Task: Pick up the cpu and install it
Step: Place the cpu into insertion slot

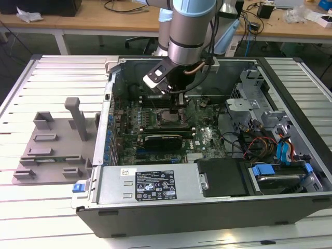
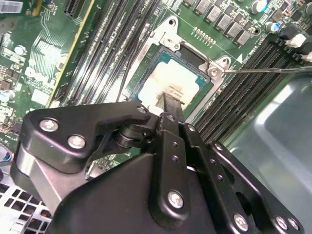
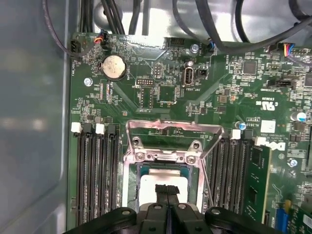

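Observation:
The cpu [image 2: 178, 78], a small square chip with a silvery-white top, lies flat in the motherboard socket [image 3: 195, 161], and its top also shows in the first wrist view [image 3: 151, 181]. My gripper [image 2: 170, 101] hangs straight over it inside the open computer case [image 1: 155, 184]. Both wrist views show its black fingers [image 3: 163, 189] pressed together with no gap, their tips at the chip's top plate. I cannot tell whether they touch it. In the exterior view the gripper [image 1: 179, 102] is low over the board, just behind the socket area [image 1: 168, 118].
The socket's metal load plate [image 3: 173, 127] stands swung open, with its thin lever [image 2: 273, 69] off to one side. Memory slots [image 3: 95, 170] flank the socket. A grey plastic tray [image 1: 52, 148] lies on the slatted table at the exterior view's left. Drive bays and cables [image 1: 270, 145] crowd the case's right.

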You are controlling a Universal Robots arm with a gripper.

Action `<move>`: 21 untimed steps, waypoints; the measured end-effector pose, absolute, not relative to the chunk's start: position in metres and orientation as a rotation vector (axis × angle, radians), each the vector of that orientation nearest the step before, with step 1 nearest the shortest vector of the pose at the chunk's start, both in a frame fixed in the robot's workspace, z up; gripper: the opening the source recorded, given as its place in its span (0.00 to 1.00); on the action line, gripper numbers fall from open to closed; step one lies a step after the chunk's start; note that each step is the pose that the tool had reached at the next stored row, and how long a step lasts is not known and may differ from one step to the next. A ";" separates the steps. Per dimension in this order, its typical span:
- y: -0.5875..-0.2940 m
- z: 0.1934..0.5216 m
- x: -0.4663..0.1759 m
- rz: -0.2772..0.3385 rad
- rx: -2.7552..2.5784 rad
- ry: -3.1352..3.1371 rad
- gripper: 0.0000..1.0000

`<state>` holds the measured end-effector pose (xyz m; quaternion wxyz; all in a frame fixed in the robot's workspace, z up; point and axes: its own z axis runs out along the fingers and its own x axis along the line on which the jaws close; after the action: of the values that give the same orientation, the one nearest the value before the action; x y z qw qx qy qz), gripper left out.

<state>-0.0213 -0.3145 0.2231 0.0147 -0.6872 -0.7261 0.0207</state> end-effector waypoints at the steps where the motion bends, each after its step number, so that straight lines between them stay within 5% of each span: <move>1: -0.314 0.224 -0.021 0.065 -2.139 -2.260 0.11; 21: -0.314 0.237 -0.021 0.072 -2.139 -2.260 0.11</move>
<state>-0.0210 -0.3144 0.2367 0.0148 -0.6872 -0.7260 0.0230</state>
